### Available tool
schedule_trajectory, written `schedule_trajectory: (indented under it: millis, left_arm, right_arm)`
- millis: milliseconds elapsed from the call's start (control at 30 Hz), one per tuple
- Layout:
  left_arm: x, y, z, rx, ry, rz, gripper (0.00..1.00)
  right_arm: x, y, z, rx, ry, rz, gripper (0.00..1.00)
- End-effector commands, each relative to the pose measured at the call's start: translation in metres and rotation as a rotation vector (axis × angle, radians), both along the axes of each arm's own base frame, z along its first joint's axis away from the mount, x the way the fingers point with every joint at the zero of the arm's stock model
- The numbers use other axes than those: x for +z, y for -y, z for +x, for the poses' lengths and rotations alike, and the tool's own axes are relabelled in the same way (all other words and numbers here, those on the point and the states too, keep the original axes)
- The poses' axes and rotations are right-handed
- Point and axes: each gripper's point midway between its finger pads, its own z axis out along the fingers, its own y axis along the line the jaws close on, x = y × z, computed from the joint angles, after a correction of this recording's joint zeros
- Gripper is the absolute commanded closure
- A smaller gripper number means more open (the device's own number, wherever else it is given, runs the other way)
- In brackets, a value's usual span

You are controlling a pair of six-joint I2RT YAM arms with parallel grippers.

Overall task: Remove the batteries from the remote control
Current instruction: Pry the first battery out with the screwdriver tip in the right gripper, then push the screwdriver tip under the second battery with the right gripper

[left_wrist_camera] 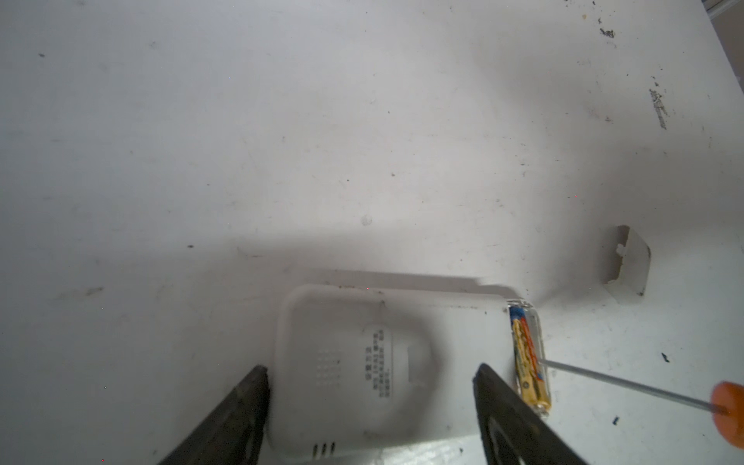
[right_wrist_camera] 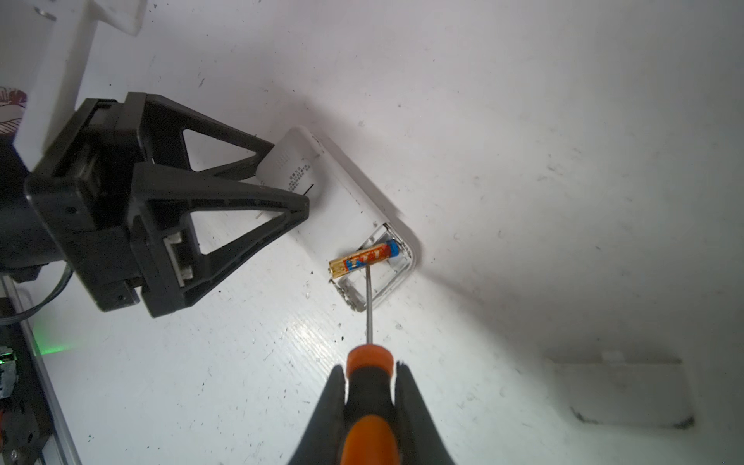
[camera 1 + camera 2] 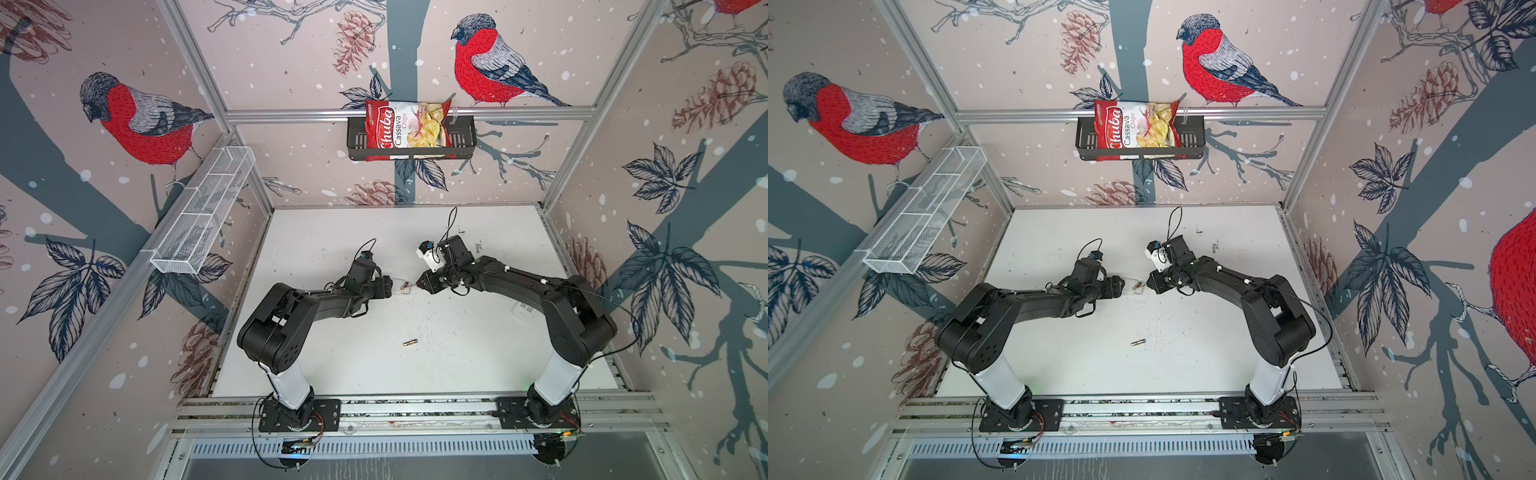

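white remote (image 2: 346,205), perhaps gold-blue battery (image 2: 364,259), orange-black screwdriver (image 2: 369,360)

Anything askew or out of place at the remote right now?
Yes. The tilted battery pokes one end past the rim of the open compartment in the remote control, with the screwdriver tip against it. A loose battery lies on the table, apart.

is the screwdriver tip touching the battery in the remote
Touching. The right wrist view shows the screwdriver shaft ending right against the battery, which sits tilted in the remote bay; the left wrist view agrees.
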Motion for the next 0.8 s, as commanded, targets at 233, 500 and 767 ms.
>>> schedule_trajectory:
  millis: [233,500,767]
  left_arm:
    - [0.019,-0.005,0.003,0.030,0.047,0.001,0.04]
    - [0.026,-0.011,-0.007,0.038,0.070,-0.009,0.03]
    - [0.030,-0.011,-0.012,0.032,0.064,-0.019,0.06]
  right_arm:
    - [0.045,0.019,-0.022,-0.068,0.044,0.034,1.00]
    - [0.031,0.057,-0.067,-0.191,-0.048,0.011,1.00]
    - [0.026,0.032,-0.052,-0.135,-0.062,0.081,1.00]
